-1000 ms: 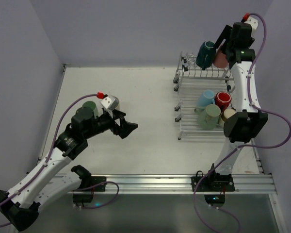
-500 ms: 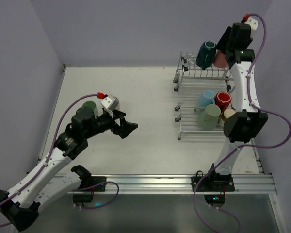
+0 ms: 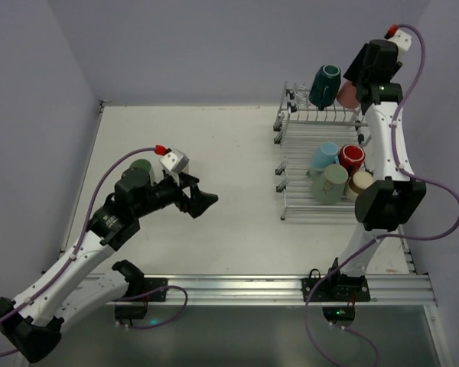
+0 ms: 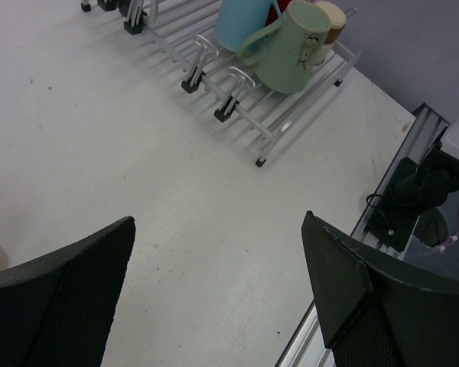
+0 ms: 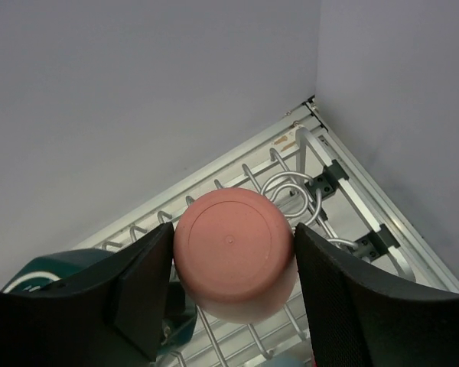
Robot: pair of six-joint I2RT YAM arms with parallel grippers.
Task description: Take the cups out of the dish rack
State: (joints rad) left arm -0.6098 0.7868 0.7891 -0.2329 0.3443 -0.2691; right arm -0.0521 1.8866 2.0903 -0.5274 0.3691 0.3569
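The silver dish rack (image 3: 294,145) stands at the right. On its top tier a dark teal cup (image 3: 324,84) and an upside-down pink cup (image 3: 346,97) stand side by side. My right gripper (image 3: 353,86) is at the pink cup; in the right wrist view its fingers (image 5: 333,298) press both sides of the pink cup (image 5: 231,267). On the lower tier lie light blue (image 3: 323,156), red (image 3: 351,157), sage green (image 3: 330,184) and beige (image 3: 360,180) cups. My left gripper (image 3: 202,202) is open and empty over the table, left of the rack (image 4: 214,99).
A dark green cup (image 3: 141,166) stands on the table behind my left arm. The back wall is close behind the rack, the right wall close beside it. The aluminium rail (image 3: 245,289) runs along the near edge.
My right wrist has shifted a little to the right at the pink cup. The left arm has not moved.
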